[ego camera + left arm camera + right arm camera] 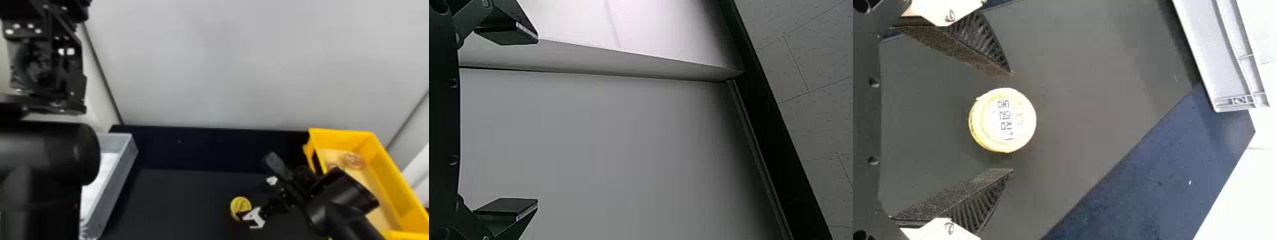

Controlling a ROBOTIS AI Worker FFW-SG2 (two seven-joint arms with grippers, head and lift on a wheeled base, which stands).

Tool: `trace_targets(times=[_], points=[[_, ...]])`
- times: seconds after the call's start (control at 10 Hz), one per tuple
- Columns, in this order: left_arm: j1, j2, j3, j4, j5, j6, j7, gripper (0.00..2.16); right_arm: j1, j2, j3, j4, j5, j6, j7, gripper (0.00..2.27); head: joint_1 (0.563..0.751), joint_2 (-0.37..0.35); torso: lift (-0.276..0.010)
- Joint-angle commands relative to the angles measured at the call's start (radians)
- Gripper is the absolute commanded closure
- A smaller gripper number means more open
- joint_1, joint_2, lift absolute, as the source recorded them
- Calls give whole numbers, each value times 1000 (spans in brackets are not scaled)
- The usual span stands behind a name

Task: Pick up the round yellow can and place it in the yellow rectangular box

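One round yellow can stands between open jaws

Long and yellow, the rectangular box lines the right side of the table, reaching its far right corner; two round, reddish, see-through things lie inside. The right arm slants between can and box, partly covering the box's near side. A grey box runs along the left side, with the left gripper above it, jaws wide apart and holding nothing. Bare table stretches from the can to the grey box and back towards the far edge. The right gripper has its jaws well open around the can, gripping nothing. Dark print marks the pale yellow lid.
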Motion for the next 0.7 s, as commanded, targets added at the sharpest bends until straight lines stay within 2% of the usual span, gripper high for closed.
trace_targets(times=[0.0, 0.6], points=[[-6, -2, -8, 5, 1, -2, 1, 124, -38, 24, 0, 112, -14, -59, -22, 90, 663, 54, -10], [-14, -3, -14, 15, 2, -11, 1, 124, -93, 82, -40, 315, -32, -156, -86, 91, 663, 54, -10]])
